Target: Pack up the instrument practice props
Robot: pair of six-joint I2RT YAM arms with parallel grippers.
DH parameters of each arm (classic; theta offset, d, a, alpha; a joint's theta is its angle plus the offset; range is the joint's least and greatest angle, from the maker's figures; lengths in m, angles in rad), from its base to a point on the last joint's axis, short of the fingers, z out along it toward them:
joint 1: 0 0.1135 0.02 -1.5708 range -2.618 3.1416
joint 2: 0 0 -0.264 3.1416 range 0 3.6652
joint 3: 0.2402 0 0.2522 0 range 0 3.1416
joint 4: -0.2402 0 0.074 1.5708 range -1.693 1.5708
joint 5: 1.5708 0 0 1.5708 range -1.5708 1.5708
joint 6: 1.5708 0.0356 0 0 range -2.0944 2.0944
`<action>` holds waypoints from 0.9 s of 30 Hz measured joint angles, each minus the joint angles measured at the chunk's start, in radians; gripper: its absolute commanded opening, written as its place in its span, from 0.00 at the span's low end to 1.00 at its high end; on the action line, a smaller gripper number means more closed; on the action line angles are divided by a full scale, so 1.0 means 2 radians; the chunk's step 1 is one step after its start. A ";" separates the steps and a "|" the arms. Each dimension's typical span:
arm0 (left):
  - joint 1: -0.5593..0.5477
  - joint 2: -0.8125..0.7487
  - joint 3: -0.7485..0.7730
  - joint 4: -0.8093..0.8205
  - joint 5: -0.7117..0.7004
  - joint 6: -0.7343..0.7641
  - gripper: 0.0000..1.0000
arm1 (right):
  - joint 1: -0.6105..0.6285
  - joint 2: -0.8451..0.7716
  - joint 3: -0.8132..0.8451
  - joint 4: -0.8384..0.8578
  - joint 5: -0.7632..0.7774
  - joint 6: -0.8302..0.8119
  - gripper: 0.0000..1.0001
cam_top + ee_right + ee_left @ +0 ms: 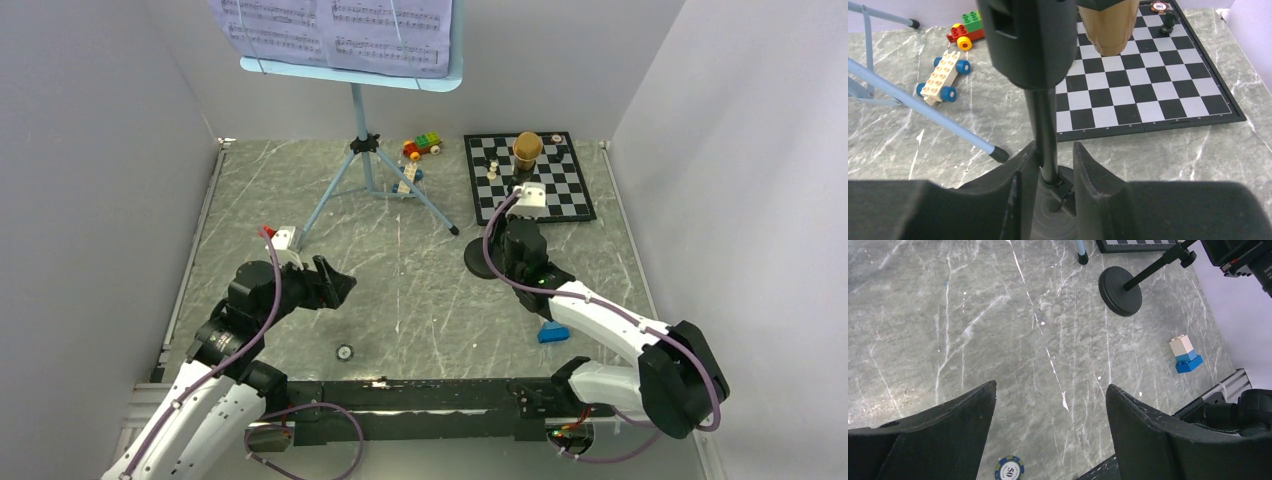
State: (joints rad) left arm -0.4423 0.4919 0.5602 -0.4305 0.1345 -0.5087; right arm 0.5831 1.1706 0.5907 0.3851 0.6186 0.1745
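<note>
The small black mic stand has its round base [478, 262] on the table, in front of the chessboard; its pole [1045, 125] rises to a black clip that holds the gold-brown microphone [527, 148] over the board. My right gripper [1054, 155] is at the pole, jaws part open either side of it: the left finger touches it and a gap shows at the right finger. The light-blue music stand [362, 150] stands at the back with white sheet-music pages [330, 30] on its desk. My left gripper [1050, 390] is wide open and empty above bare table, front left.
A black-and-white chessboard [575, 190] with a few pieces lies at the back right. A colourful brick car [422, 147] and a cream brick car [945, 75] sit near the tripod's legs [923, 107]. A blue-and-white brick [1186, 354] and a poker chip [1009, 468] lie near the front.
</note>
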 measured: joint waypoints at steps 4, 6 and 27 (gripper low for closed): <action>0.000 -0.005 0.000 0.000 0.000 0.000 0.84 | 0.000 0.003 0.001 0.006 -0.008 -0.001 0.04; 0.000 -0.008 0.000 0.000 0.000 0.000 0.84 | 0.000 0.003 0.001 0.005 -0.011 -0.002 0.00; 0.000 -0.031 0.000 0.004 0.000 0.001 0.85 | 0.090 -0.175 -0.038 -0.131 -0.148 -0.030 0.00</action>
State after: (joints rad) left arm -0.4423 0.4301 0.5602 -0.4232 0.1337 -0.5076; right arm 0.7628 0.8207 0.5148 0.1238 0.3222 0.1150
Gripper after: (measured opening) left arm 0.853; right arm 0.180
